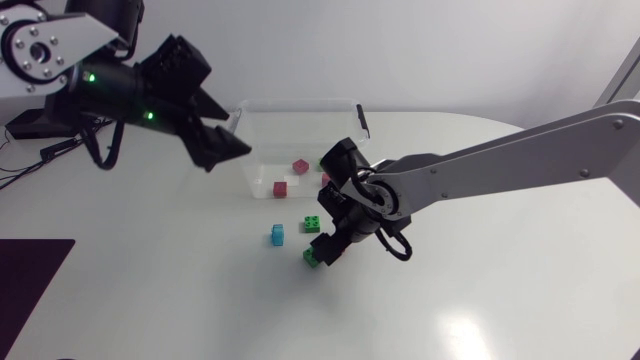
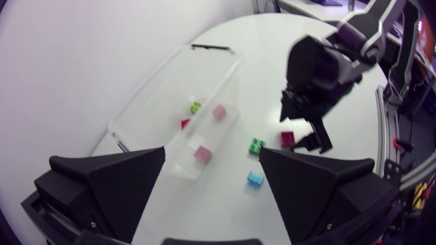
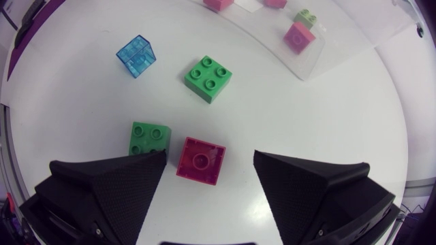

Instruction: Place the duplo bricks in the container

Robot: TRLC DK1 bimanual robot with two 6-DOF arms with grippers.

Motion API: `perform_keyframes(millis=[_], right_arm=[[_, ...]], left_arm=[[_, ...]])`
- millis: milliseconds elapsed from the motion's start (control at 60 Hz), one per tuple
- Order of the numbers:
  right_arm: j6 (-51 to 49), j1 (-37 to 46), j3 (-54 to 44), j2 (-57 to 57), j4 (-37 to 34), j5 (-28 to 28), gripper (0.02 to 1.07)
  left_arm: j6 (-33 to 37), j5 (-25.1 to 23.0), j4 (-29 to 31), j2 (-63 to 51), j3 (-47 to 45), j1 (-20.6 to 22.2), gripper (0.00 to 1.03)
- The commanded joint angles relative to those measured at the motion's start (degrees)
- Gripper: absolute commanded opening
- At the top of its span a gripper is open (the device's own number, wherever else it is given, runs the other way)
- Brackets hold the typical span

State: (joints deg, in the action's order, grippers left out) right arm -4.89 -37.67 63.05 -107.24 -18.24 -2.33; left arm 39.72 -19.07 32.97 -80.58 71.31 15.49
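1. Clear container (image 1: 300, 104) is sitting upright, open-topped.
2. Lying inside it: pink brick (image 2: 202, 154), second pink brick (image 2: 219, 111), red brick (image 2: 184, 123), lime brick (image 2: 195, 106), all apart.
3. Translucent blue brick (image 3: 137, 56) and four-stud green brick (image 3: 208, 79) are sitting outside, near the container.
4. Second green brick (image 3: 150, 138) is sitting studs-up just beside the magenta brick (image 3: 201, 160), which is lying underside-up between my right gripper (image 3: 209, 155) fingers.

Bright, even light from above. Soft glare patch on white table (image 1: 462, 322) toward near edge. Faint diffuse shadow under right arm (image 1: 500, 165). Short soft shadow beside four-stud green brick (image 3: 208, 79). Green indicator lights glowing on left arm (image 1: 118, 88).
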Motion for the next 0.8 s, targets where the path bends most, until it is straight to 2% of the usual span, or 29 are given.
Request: perform_keyframes(millis=[0, 100, 267, 350, 433, 517, 783], right_arm=[[1.90, 0.32, 1.47, -2.36, -0.13, -1.19, 0.92], [2.42, 0.32, 1.99, -3.15, -0.31, -1.45, 0.87], [2.51, 0.32, 2.52, -4.38, -0.83, -1.63, 0.83], [2.51, 0.23, 2.61, -4.47, -1.01, -1.72, 0.70], [2.42, 0.49, 2.78, -4.73, -1.62, -1.72, 0.49], [2.25, 1.02, 2.52, -5.00, -2.15, -1.72, 0.33], [1.63, 3.31, -1.26, 0.45, -2.24, -1.72, 0.31]], left_arm=[[7.30, -0.27, 1.83, 4.02, -5.83, -0.54, 0.98], [10.55, -0.27, 3.42, 5.52, -9.61, -1.16, 0.98], [10.20, -0.09, 3.68, 2.53, -12.42, -1.07, 0.98], [8.00, 0.79, 4.03, -0.81, -12.33, 0.69, 0.98], [5.10, 2.81, 4.47, -4.77, -11.54, 3.32, 0.98], [1.85, 4.39, 5.17, -8.72, -9.52, 4.99, 0.98], [-8.00, 9.75, 6.32, -20.23, -1.79, 8.77, 0.98]])
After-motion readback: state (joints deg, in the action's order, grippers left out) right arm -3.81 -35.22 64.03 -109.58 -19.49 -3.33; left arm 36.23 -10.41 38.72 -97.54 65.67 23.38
